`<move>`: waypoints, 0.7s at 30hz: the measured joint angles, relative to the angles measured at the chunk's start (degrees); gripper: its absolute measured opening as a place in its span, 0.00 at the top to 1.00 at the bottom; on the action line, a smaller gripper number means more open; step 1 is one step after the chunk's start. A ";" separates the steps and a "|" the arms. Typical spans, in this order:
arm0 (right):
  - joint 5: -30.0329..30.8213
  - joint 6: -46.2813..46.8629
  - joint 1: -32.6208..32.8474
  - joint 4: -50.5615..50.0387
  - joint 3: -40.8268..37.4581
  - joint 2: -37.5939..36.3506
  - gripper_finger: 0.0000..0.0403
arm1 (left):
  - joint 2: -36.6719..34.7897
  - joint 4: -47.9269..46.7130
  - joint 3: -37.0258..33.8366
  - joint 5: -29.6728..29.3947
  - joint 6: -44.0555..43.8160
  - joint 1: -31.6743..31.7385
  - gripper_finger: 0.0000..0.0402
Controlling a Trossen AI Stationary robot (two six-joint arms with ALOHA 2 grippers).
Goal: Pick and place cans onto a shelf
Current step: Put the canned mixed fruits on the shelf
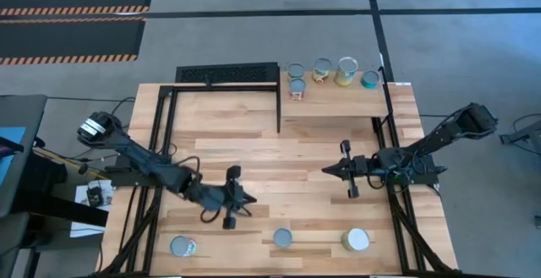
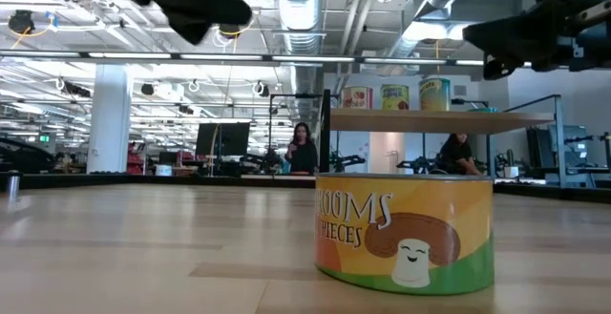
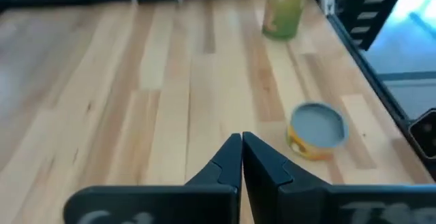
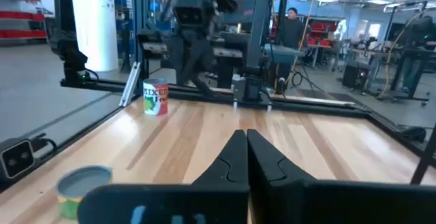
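Several cans [image 1: 321, 69] stand upright on the light wood shelf [image 1: 338, 105] at the table's far right. Three more stand on their bases along the near edge: one with a red and green label [image 1: 182, 246] [image 4: 155, 96], a low yellow one [image 1: 282, 238] [image 3: 317, 129], and a taller yellow-green can [image 1: 357, 240] [image 2: 406, 233]. My left gripper [image 1: 249, 198] [image 3: 242, 142] is shut and empty, above the table left of centre, its fingers pointing toward the low yellow can. My right gripper [image 1: 325, 171] [image 4: 245, 139] is shut and empty, right of centre, pointing toward the table's left.
A black perforated rack [image 1: 228, 73] stands at the far edge, left of the shelf. Black frame bars [image 1: 279, 109] edge the shelf and run along both table sides. Bare wood lies between the two grippers. People show in the room beyond the table.
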 joint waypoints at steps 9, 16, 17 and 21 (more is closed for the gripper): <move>-1.06 3.18 0.07 -0.33 -0.02 0.49 0.99 | 1.38 -31.16 15.21 -8.23 -23.89 -13.22 1.00; -1.01 3.24 1.03 -0.33 -0.02 0.49 0.99 | 3.69 -39.93 20.63 -7.90 -40.86 -21.93 1.00; -0.98 3.24 1.23 -0.30 0.00 0.49 0.99 | 4.94 -41.53 21.67 -7.08 -42.23 -22.91 1.00; -0.79 3.24 1.91 -0.16 -0.02 0.49 0.99 | 12.06 -52.37 29.85 -2.58 -46.92 -24.86 1.00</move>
